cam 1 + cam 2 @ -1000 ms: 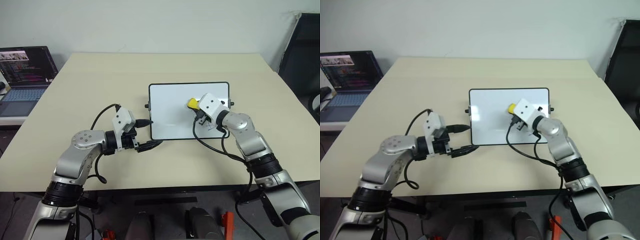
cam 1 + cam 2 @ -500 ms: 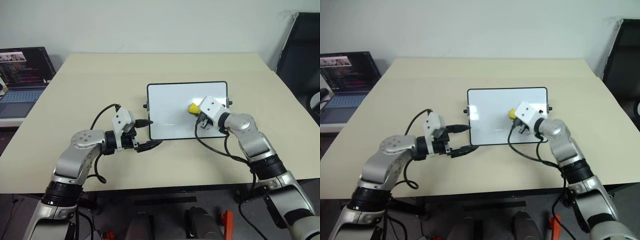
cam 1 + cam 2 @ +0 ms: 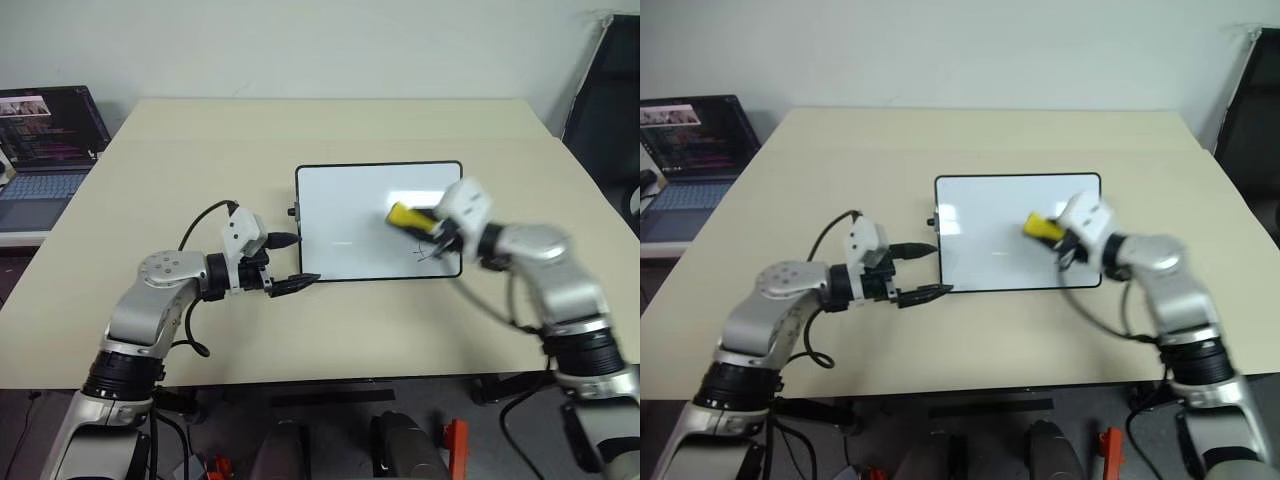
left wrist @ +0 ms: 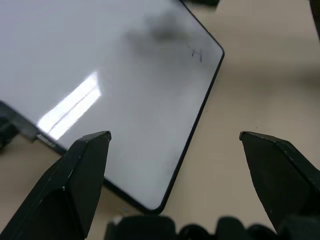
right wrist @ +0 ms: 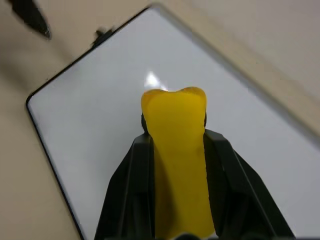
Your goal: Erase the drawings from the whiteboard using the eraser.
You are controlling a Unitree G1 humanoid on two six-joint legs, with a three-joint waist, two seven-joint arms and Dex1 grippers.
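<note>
The whiteboard [image 3: 350,215] lies flat in the middle of the beige table. One of the drawings [image 3: 432,252], a small thin dark mark, sits near its near right corner and also appears in the left wrist view [image 4: 197,52]. The yellow eraser [image 3: 403,215] is held above the right part of the board, with my right gripper [image 3: 420,222] shut on it. In the right wrist view the eraser [image 5: 177,150] stands between the two black fingers [image 5: 125,190]. My left gripper [image 3: 305,260] is open at the board's near left corner, and its fingers hold nothing.
A laptop [image 3: 40,140] with a lit screen stands off the table's far left corner. A black chair [image 3: 605,90] is beyond the table's right edge. Bare tabletop [image 3: 330,130] lies on all sides of the board.
My right gripper has shifted a little to the right over the board with the eraser, uncovering the small mark near the near right corner. The left gripper has stayed where it was.
</note>
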